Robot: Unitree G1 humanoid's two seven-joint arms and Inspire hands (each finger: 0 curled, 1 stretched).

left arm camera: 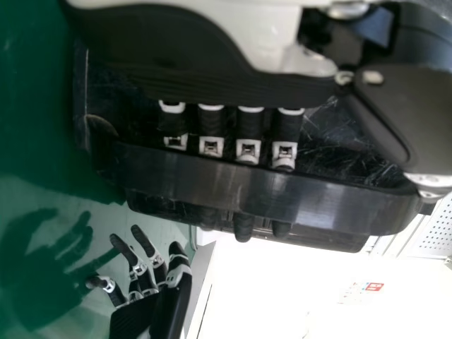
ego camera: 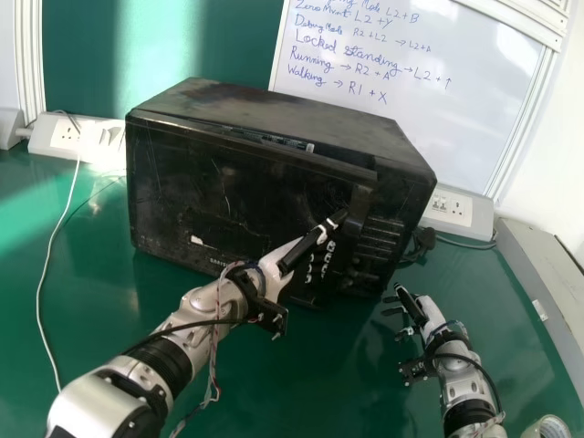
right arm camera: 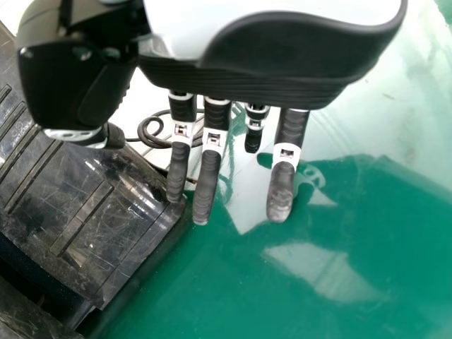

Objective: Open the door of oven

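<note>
The black oven (ego camera: 283,109) stands on the table, its door (ego camera: 228,192) facing the robot. A dark slot runs along the door's top edge; whether the door is ajar I cannot tell. My left hand (ego camera: 306,255) is at the door's right side, by the upright handle (ego camera: 360,205). In the left wrist view, the fingers of my left hand (left arm camera: 247,131) pass behind the handle (left arm camera: 268,194) and their tips come out past its far edge, hooked round it. My right hand (ego camera: 415,312) is over the table right of the oven; in the right wrist view my right hand (right arm camera: 212,166) has extended fingers, touching nothing.
Sockets (ego camera: 447,208) with a plug and cable lie behind the oven's right side, and another socket strip (ego camera: 68,137) is at the left. A whiteboard (ego camera: 411,82) rises behind. A tape roll (ego camera: 547,427) sits at the bottom right of the green table (ego camera: 82,283).
</note>
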